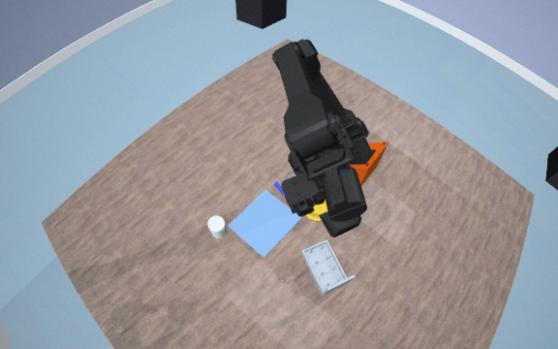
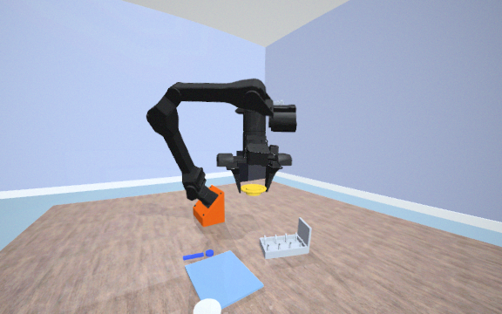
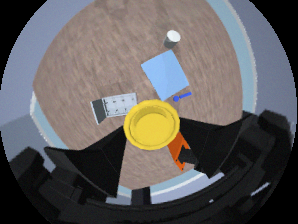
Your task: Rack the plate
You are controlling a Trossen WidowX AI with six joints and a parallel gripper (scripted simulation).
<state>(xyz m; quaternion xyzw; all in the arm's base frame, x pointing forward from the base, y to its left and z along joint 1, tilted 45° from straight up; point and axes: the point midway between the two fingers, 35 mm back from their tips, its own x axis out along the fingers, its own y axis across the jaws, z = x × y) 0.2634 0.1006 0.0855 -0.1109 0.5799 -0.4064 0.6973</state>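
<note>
The yellow plate point(image 1: 317, 211) point(image 2: 254, 189) point(image 3: 151, 126) is in the air, roughly level, with its hollow side toward the wrist camera. My gripper point(image 2: 254, 190) point(image 3: 151, 124) is shut on it, one finger at each side of the rim. In the top view the arm hides the fingertips and part of the plate. The light grey dish rack point(image 1: 313, 272) point(image 2: 286, 253) point(image 3: 120, 105) stands on the table, with two rows of short pegs and a tall panel point(image 2: 304, 232) point(image 3: 98, 111) at one end. The plate is well above the rack and off to its side, toward the arm's base.
A flat blue square point(image 1: 264, 224) point(image 2: 224, 279) point(image 3: 165, 74) lies beside the rack. A small blue utensil point(image 2: 194, 255) point(image 3: 184, 96) lies by the square, and a white cylinder point(image 1: 217, 226) point(image 2: 207, 306) point(image 3: 172, 38) stands past it. The orange arm base point(image 1: 373, 162) point(image 2: 216, 211) is behind.
</note>
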